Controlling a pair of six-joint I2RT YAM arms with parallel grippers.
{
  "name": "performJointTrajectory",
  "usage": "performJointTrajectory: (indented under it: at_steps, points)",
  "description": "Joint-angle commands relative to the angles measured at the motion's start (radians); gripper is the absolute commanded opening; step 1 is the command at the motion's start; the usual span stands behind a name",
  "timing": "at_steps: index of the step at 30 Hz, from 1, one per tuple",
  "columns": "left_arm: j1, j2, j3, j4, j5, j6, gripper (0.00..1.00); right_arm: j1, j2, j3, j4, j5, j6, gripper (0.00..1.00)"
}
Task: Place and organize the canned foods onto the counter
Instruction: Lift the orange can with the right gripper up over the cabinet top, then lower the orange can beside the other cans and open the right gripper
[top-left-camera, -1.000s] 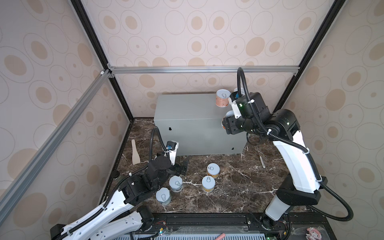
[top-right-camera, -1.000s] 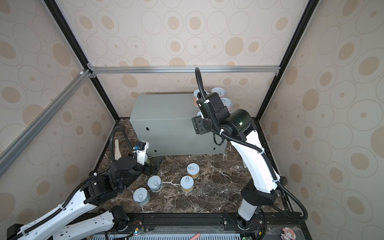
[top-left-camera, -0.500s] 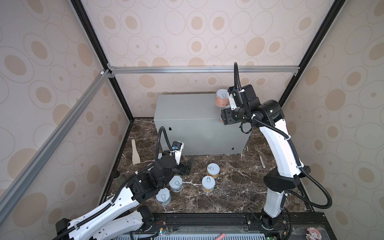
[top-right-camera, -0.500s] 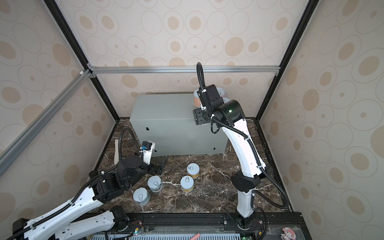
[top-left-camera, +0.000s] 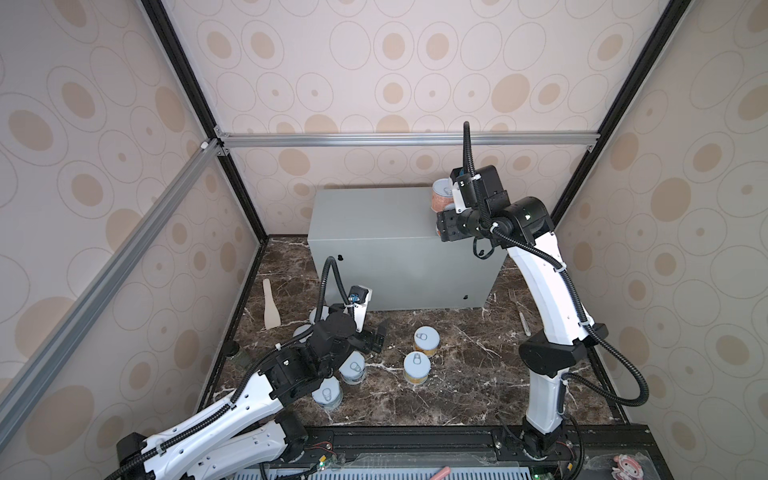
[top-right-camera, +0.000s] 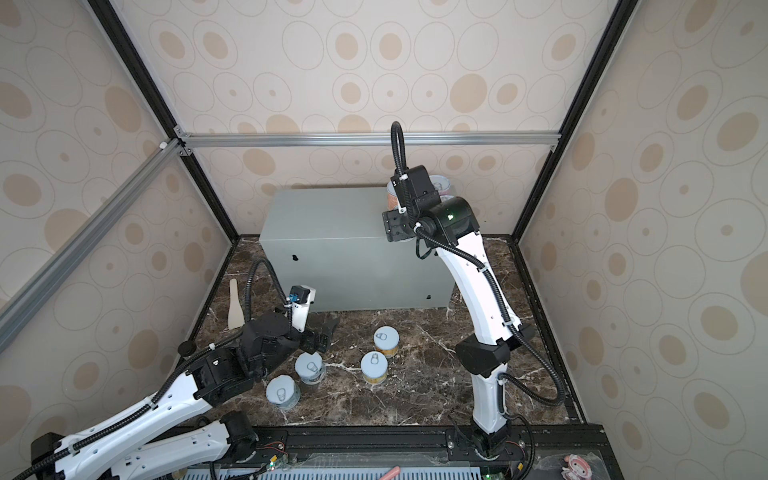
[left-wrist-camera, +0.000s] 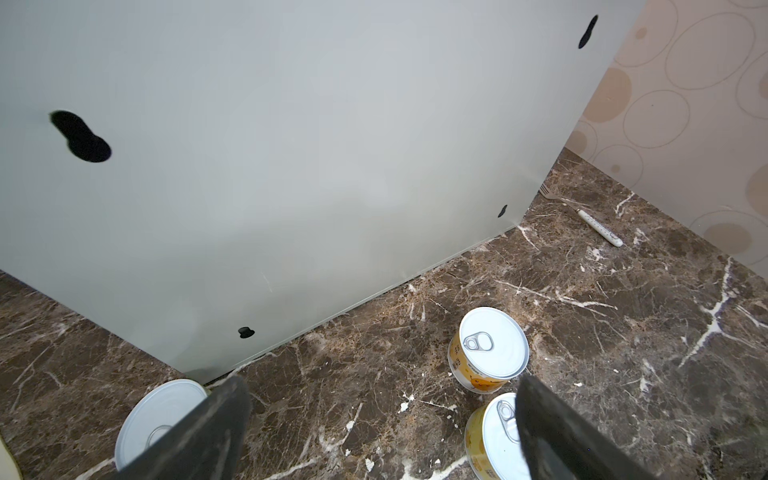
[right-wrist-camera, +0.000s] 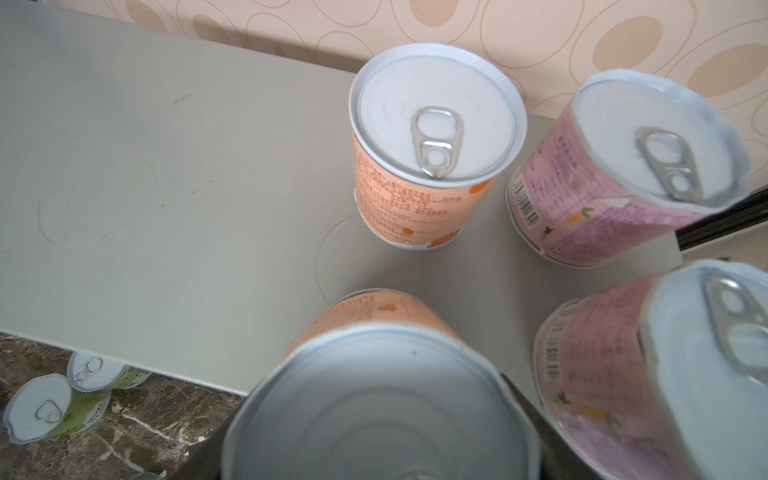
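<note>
The counter (top-left-camera: 374, 232) is a large grey box at the back. On its right end stand an orange can (right-wrist-camera: 432, 145) and two pink cans (right-wrist-camera: 623, 166) (right-wrist-camera: 665, 374). My right gripper (top-left-camera: 444, 225) is shut on a second orange can (right-wrist-camera: 374, 395) and holds it just above the counter top, in front of the standing orange one. My left gripper (left-wrist-camera: 382, 419) hangs open, well above the marble, with nothing between its fingers (left-wrist-camera: 199, 432). Two yellow cans (left-wrist-camera: 492, 347) (left-wrist-camera: 494, 440) stand beside one finger. Another can (left-wrist-camera: 158, 415) is partly hidden behind the other.
Two blue cans (top-left-camera: 353, 370) (top-left-camera: 328, 395) stand on the marble under my left arm, and two green cans (right-wrist-camera: 37, 407) (right-wrist-camera: 95, 370) by the counter's front. A wooden spatula (top-left-camera: 271, 305) lies at the left wall. A fork (top-left-camera: 521, 316) lies right of the counter.
My right arm has reached further in and carried the orange can a little further over the counter top. My left gripper has drifted slightly to the right, still open.
</note>
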Motion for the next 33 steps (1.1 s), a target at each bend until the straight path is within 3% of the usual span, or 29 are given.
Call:
performJointTrajectory:
  at_steps: [1,7,18,33]
  points:
    - [0.002,0.001,-0.001,0.018,0.013,0.011,0.99,-0.011,0.006,0.036,0.073,0.023,-0.020,0.50]
    - [0.008,0.006,-0.003,0.025,0.024,0.009,0.99,-0.034,0.019,0.036,0.092,0.013,-0.022,0.53]
    - [0.026,0.019,-0.003,0.031,0.045,0.009,0.99,-0.037,0.029,0.009,0.131,0.013,-0.028,0.80]
    - [0.034,0.013,0.043,0.022,0.031,0.012,0.99,-0.039,-0.001,-0.002,0.156,0.017,-0.034,0.91]
